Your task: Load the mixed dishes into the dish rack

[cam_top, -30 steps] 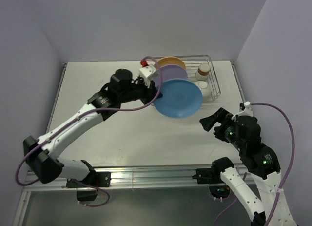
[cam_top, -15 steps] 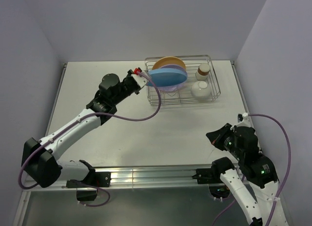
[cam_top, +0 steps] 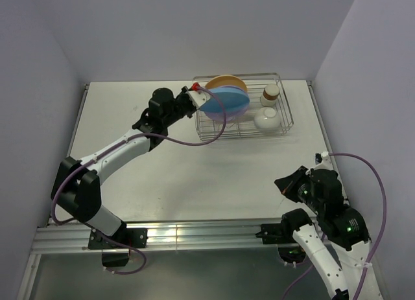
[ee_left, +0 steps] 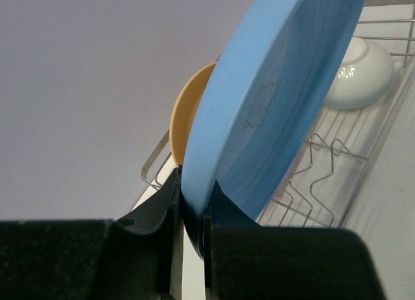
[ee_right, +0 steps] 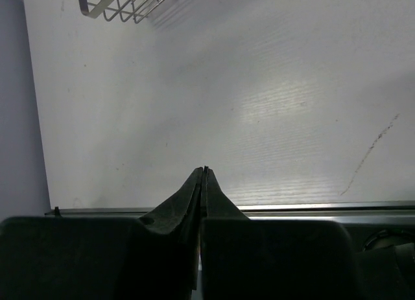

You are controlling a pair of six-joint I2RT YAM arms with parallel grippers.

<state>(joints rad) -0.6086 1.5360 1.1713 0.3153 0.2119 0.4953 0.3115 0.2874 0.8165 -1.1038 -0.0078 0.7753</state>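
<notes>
Holding round blue plate [ee_left: 279,86] by its rim in left end effector [ee_left: 192,216], tilted over silver wire dish rack [cam_top: 246,135].
Could miss divider slot and topple if released leaning; right end effector [ee_right: 203,180] clenched, empty.

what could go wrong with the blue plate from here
The left gripper grips the blue plate only at its rim, so it might slip or swing. The plate is tilted over the dividers of the dish rack; released now, it could miss a slot and knock the orange plate or white bowl.
</notes>
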